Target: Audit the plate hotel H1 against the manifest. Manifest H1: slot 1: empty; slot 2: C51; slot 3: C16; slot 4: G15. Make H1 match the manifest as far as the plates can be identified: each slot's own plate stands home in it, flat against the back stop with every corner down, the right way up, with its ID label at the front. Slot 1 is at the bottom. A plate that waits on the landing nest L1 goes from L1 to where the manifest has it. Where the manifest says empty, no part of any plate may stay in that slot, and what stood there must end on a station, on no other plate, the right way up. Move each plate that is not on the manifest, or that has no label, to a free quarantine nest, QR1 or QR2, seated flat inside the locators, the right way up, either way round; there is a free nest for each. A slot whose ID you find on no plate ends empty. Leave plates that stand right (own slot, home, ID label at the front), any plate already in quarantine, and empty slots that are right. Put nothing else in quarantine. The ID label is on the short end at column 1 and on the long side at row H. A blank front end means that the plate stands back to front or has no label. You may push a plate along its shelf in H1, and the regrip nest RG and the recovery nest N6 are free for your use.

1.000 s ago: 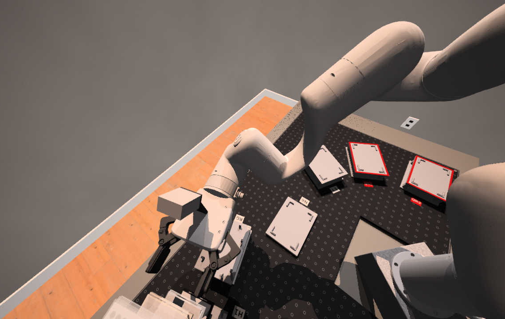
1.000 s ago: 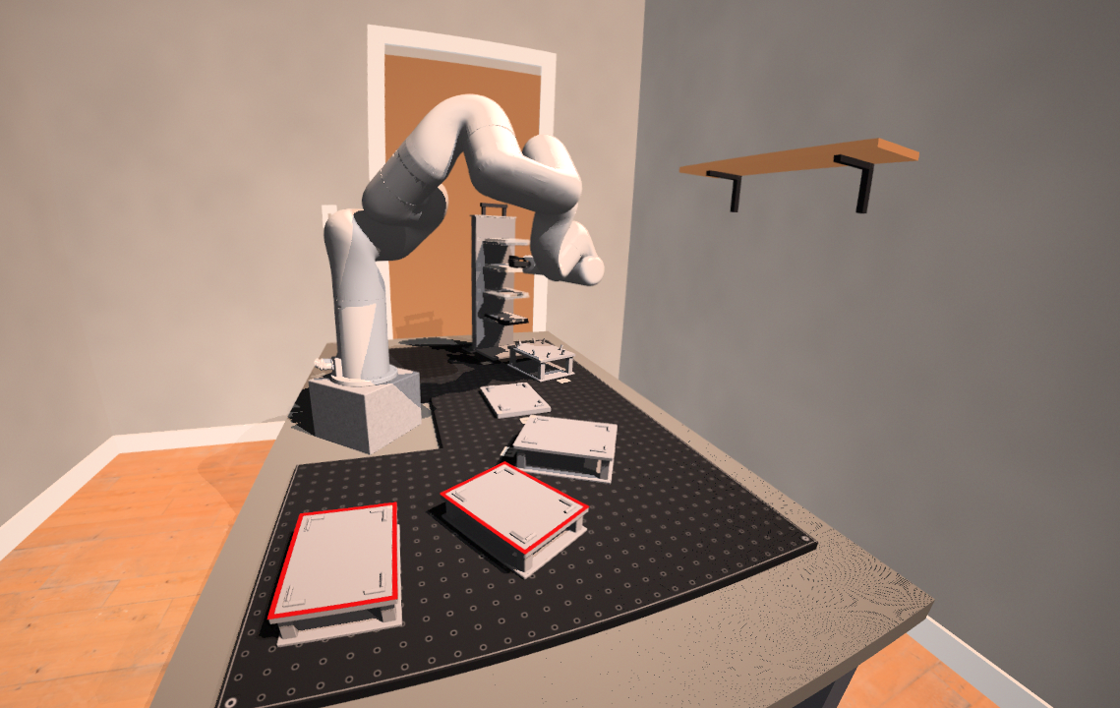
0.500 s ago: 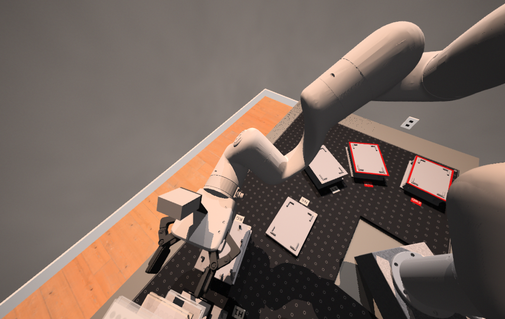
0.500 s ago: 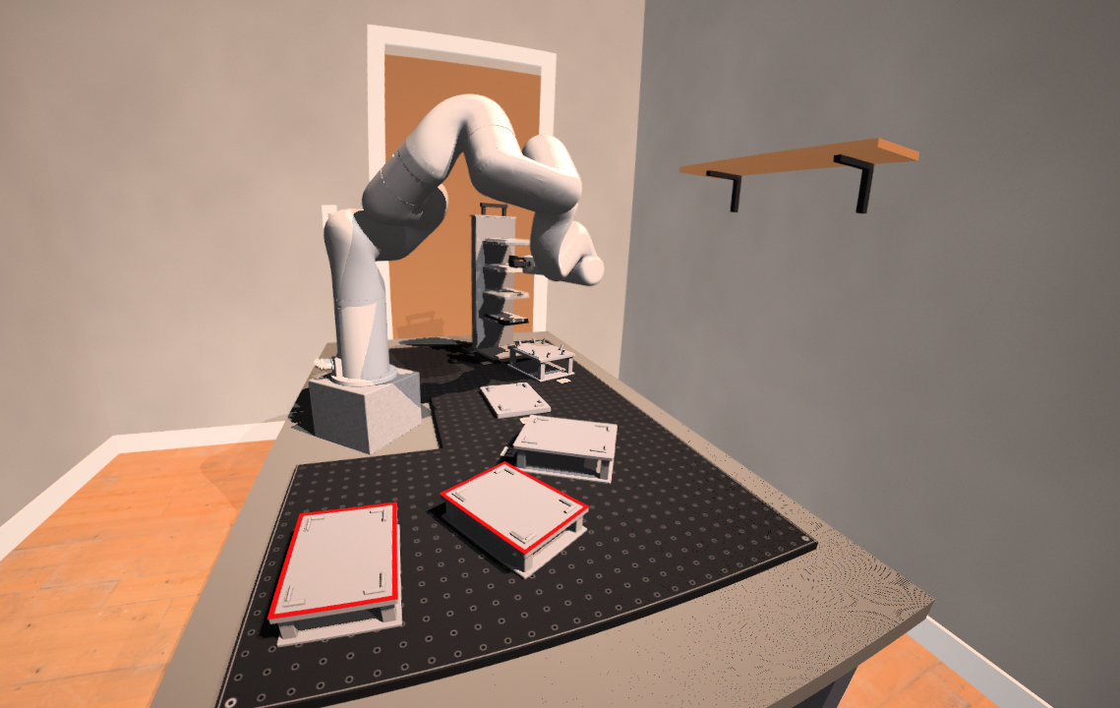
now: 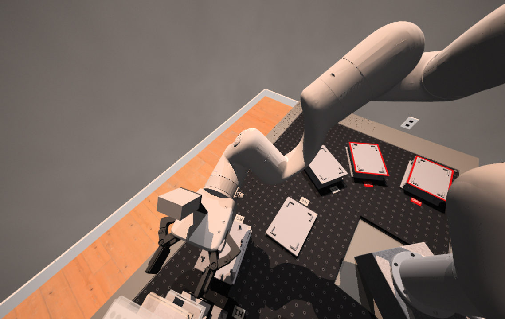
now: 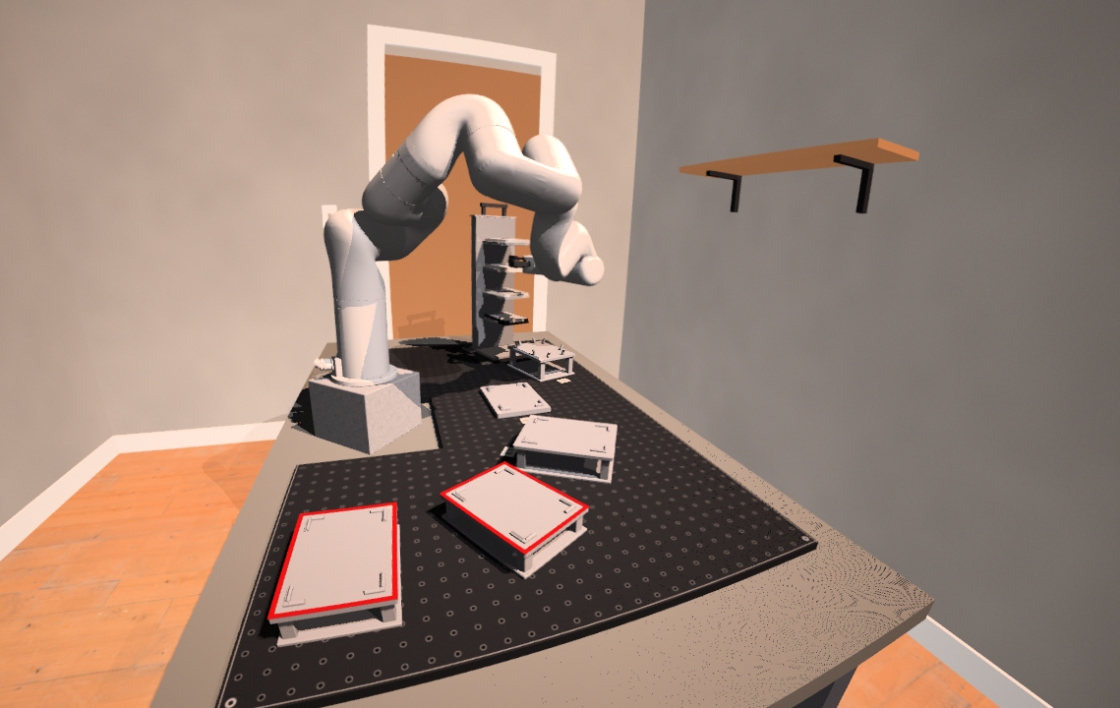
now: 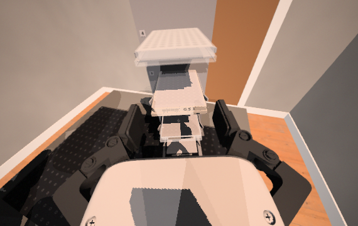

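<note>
glossy cream arm, chunky black gripper (image 7: 178, 125) spread wide and holding nothing, see-through ribbed plates (image 7: 179, 97) stacked in the tall grey hotel (image 6: 486, 230), dotted black mat (image 6: 651, 519)

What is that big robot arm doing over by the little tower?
The arm's open gripper holds nothing and faces the plate hotel, a small tower of shelves with clear plates. One plate shows a label at its front; the top plate shows none. Both red-edged quarantine nests hold no plate.
</note>
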Controlling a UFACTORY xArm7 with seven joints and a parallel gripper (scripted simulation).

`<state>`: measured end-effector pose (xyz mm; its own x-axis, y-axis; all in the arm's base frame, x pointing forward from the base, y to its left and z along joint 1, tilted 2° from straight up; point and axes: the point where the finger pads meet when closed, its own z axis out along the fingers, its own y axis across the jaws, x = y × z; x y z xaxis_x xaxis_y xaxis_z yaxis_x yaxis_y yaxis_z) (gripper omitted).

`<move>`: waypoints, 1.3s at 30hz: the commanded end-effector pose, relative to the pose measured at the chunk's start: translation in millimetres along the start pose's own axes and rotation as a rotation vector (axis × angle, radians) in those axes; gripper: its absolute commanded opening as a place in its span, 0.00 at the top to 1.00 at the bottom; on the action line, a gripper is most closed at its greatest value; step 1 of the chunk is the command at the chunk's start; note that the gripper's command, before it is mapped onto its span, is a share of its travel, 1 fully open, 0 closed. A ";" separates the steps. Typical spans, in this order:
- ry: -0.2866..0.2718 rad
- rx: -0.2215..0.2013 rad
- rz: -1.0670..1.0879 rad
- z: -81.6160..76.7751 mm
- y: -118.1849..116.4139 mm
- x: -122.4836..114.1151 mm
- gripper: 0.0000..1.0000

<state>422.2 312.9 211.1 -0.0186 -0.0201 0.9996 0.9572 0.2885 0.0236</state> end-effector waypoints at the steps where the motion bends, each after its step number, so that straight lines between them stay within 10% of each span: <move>1: 0.000 0.001 -0.004 0.3 0.5 1.6 0.00; 39: 0.000 0.001 -0.004 -10.3 0.5 1.6 0.00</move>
<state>423.1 308.9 211.2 -0.0185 -0.0205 0.9996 0.9568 0.2896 0.0236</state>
